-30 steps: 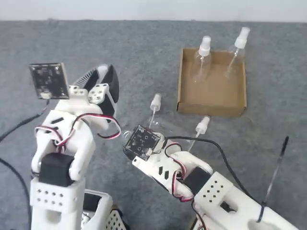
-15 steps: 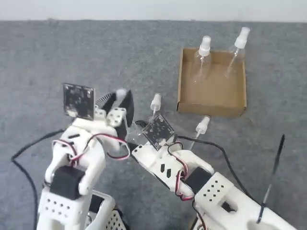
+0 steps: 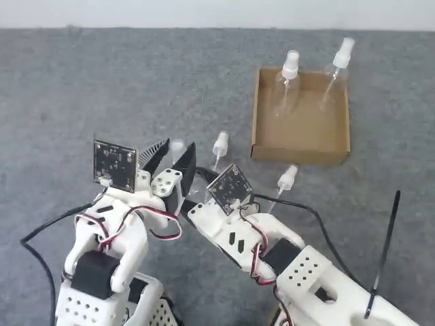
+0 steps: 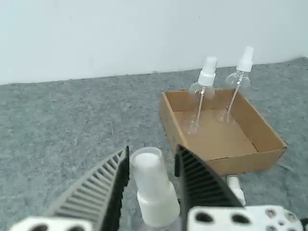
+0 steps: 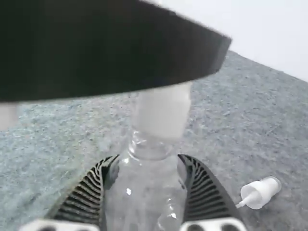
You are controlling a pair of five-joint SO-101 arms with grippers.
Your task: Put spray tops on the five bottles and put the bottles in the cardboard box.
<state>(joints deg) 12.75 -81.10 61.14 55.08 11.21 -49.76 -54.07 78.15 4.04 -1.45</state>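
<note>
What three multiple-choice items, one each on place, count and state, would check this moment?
1. Where do the two capped bottles stand?
A) in the cardboard box
B) beside an arm's base
C) on their sides in front of the box

2. How many spray tops lie loose outside the box?
A) none
B) two
C) five

3. What state is the right gripper in?
A) open over the box
B) shut on a clear bottle
C) shut on a loose spray top

Answers:
1 A: the high view shows both upright within the box walls.
2 B: two white tops with thin tubes lie in front of the box in the high view.
3 B: the right wrist view shows its fingers on either side of the bottle's body.
</note>
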